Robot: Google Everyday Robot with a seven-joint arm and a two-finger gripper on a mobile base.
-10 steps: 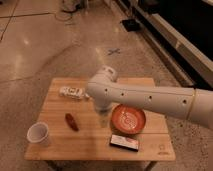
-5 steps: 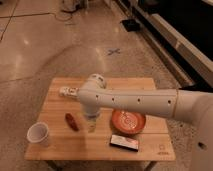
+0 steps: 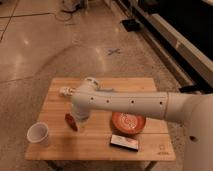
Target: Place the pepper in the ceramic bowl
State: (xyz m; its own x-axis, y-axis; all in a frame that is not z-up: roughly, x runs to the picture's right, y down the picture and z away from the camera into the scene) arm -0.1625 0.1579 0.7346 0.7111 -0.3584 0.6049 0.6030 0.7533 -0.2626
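Pepper: small, dark red, tapered, lying flat on the wooden table, front-left part of the top. Its right end is cut off from sight by the arm. It is on the wood, not in the bowl.

Gripper: points down at the table, just beside the pepper's right end. Can't tell if it touches the pepper. Pincer is released, jaws spread wide, grasping nothing. The pepper is not lifted.

Ceramic bowl: round, shallow, orange-red, upright on the table to the right of the pepper and apart from it. Pale swirl mark inside is in plain view. The gripper sits between pepper and bowl, nearer the pepper.

Arm: 1 thick white arm, enters from the right edge, runs left across the middle of the table just behind the bowl, then bends down at the wrist above the pepper.

Other things on the table:
- white cup, upright, near the front-left corner, left of the pepper and apart from it.
- flat black-and-white packet, lying near the front edge, just in front of the bowl.
- second pale packet, near the back-left, partly hidden by the arm.

Floor: polished, speckled, with a blue tape cross well behind the table.
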